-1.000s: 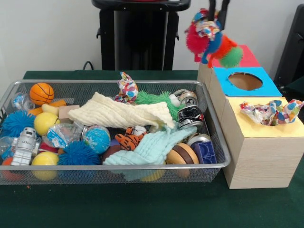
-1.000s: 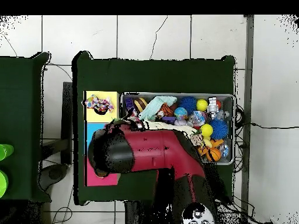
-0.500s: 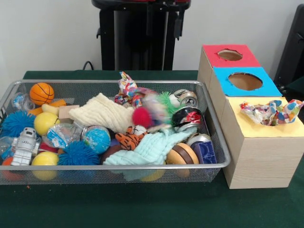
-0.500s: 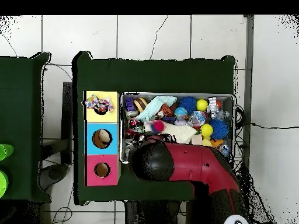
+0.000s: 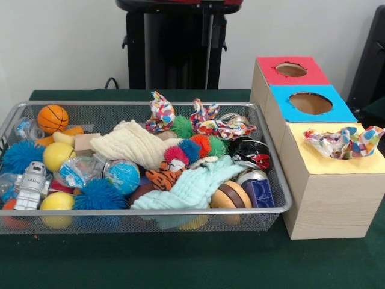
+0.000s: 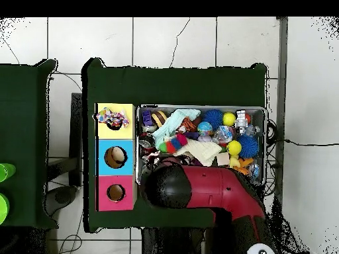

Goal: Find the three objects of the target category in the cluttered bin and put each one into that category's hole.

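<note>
The wire-mesh bin (image 5: 150, 212) is full of toys; it also shows in the overhead view (image 6: 202, 106). One patterned rag (image 5: 159, 112) stands at the bin's back. A second patterned rag (image 5: 212, 124) lies right of it, by a toy of coloured pom-poms (image 5: 191, 147). A third patterned rag (image 5: 343, 142) lies on the yellow-topped box (image 5: 337, 167) and covers its hole; it also shows in the overhead view (image 6: 111, 118). The red arm (image 6: 198, 192) shows in the overhead view, over the bin's edge nearest the robot. Neither view shows the gripper.
A cream cloth (image 5: 129, 144) and a mint-green cloth (image 5: 192, 183) lie in the bin among balls, cans and a toy robot (image 5: 30, 185). The blue-topped hole (image 5: 310, 103) and the red-topped hole (image 5: 291, 69) stand behind the yellow box. The black pedestal (image 5: 177, 45) stands at the back.
The gripper held the pom-pom toy and a patterned rag above the boxes. The bundle fell into the bin and lies there now. The arm moved away from the boxes.
</note>
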Robot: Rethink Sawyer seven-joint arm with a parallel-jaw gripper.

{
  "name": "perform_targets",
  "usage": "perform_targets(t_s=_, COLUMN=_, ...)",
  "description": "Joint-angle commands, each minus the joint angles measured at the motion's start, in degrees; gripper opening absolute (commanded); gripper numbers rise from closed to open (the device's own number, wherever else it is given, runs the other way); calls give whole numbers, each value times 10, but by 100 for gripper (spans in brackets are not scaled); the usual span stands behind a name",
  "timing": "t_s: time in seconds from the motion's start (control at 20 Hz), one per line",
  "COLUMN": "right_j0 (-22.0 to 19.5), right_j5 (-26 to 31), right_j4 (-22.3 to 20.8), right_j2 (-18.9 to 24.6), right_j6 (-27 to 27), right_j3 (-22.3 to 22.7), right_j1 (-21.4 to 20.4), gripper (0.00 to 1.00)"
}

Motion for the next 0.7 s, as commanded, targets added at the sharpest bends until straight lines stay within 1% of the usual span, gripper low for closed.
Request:
perform_targets(t_s=0.05, right_j0=16, right_j5=1, right_j4=-11, right_j2=37, right_j6=12, right_j3=9, right_j1=8, gripper=0)
perform_targets(t_s=0.15, right_j0=20, right_j5=-11, right_j4=-10, right_j2=43, right_j6=13, right_j3=-1, right_j1=27, gripper=0)
perform_targets(t_s=0.3, right_j0=41, right_j5=-55, right_j4=-21, right_j2=30, right_j6=45, right_j3=-16, right_j1=81, gripper=0)
perform_targets(t_s=0.35, right_j0=47, right_j5=-67, right_j4=-21, right_j2=27, right_j6=52, right_j3=-18, right_j1=95, gripper=0)
perform_targets(t_s=0.4, right_j0=50, right_j5=-66, right_j4=-15, right_j2=29, right_j6=55, right_j3=-20, right_j1=102, gripper=0)
perform_targets(t_s=0.45, right_j0=54, right_j5=-62, right_j4=-10, right_j2=30, right_j6=49, right_j3=-22, right_j1=111, gripper=100)
perform_targets(t_s=0.6, right_j0=68, right_j5=-97, right_j4=-20, right_j2=17, right_j6=67, right_j3=-16, right_j1=121, gripper=100)
perform_targets(t_s=0.7, right_j0=92, right_j5=-118, right_j4=-46, right_j2=-17, right_j6=80, right_j3=-26, right_j1=151, gripper=100)
